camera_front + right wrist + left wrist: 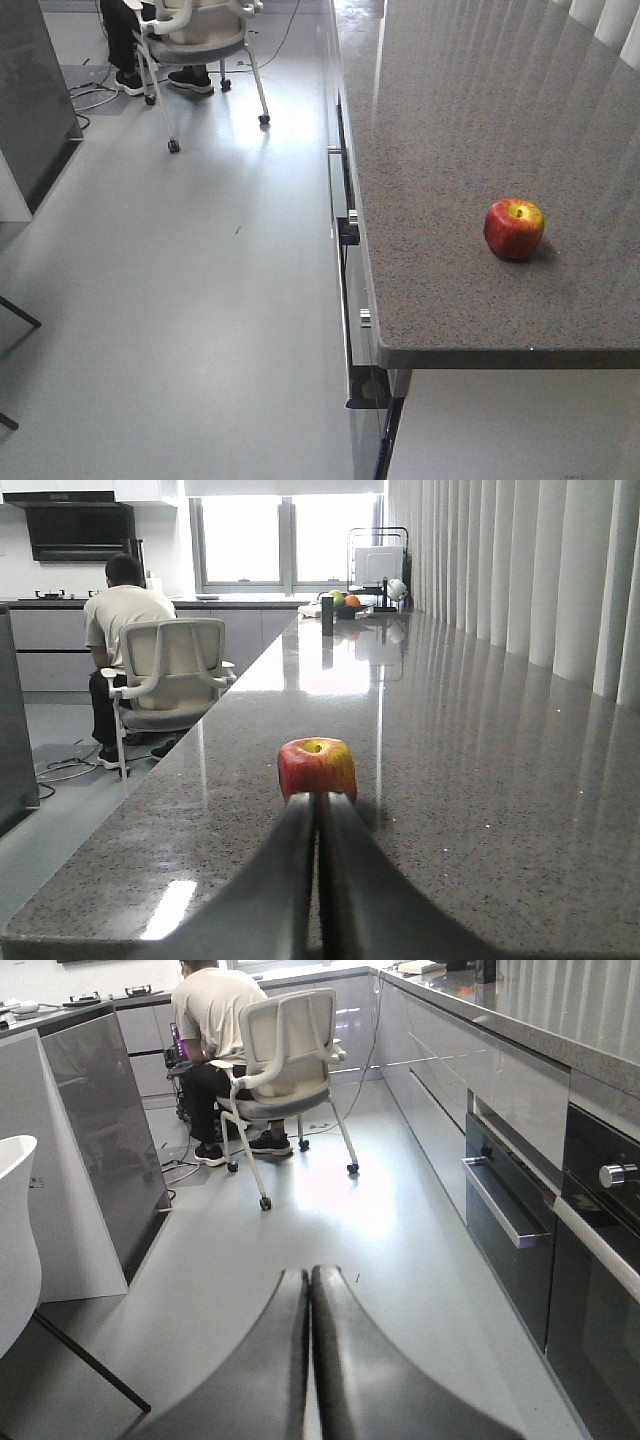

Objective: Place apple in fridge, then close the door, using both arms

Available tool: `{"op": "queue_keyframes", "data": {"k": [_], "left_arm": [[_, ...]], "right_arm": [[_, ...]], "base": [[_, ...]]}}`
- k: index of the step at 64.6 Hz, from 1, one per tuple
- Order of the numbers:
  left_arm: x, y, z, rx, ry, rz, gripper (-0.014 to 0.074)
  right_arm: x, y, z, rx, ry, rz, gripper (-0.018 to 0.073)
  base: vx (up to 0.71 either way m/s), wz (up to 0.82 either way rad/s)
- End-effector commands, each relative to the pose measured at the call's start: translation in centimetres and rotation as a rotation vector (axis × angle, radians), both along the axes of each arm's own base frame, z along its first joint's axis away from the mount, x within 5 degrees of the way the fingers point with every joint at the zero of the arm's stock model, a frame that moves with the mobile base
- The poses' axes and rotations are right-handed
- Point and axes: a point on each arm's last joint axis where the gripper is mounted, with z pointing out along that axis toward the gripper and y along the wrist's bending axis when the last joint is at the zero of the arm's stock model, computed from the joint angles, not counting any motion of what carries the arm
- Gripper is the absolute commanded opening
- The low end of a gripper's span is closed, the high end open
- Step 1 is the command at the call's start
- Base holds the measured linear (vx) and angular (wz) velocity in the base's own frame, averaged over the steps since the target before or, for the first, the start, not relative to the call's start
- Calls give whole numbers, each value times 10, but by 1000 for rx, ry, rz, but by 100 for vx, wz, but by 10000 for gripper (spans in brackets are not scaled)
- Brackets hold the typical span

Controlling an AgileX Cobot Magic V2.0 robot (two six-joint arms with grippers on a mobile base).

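while the apple (317, 769) sits on the counter (480, 820) ahead of the right gripper (319, 800), closed like the left gripper (308, 1274), the pickup looks unstarted and calls for opening its jaws.

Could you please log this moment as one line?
stage: before pickup | apple: upright on counter, untouched | left gripper: shut, facing floor | right gripper: shut, facing apple

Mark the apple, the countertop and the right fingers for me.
apple (515, 228), front view, middle of its red side.
countertop (450, 120), front view, bare speckled surface beyond the apple.
right fingers (285, 880), right wrist view, dark surface of the finger on the picture's left.
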Motion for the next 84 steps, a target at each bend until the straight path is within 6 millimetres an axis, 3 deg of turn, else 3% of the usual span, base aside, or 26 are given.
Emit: {"op": "queue_keyframes", "data": {"k": [1, 71, 75, 84], "left_arm": [[-1, -2, 13, -10, -100, -20, -6], [-1, -2, 13, -10, -100, -20, -6], [-1, -2, 13, -10, -100, -20, -6], [-1, -2, 13, -10, -100, -20, -6]], "right_arm": [[-2, 0, 9, -10, -90, -5, -3], [-3, 0, 12, 6, -126, -2, -3], [-3, 0, 14, 75, -144, 7, -3], [-5, -3, 22, 413, -225, 50, -3]], "base": [[0, 0], [0, 0], [0, 0], [0, 0]]}}
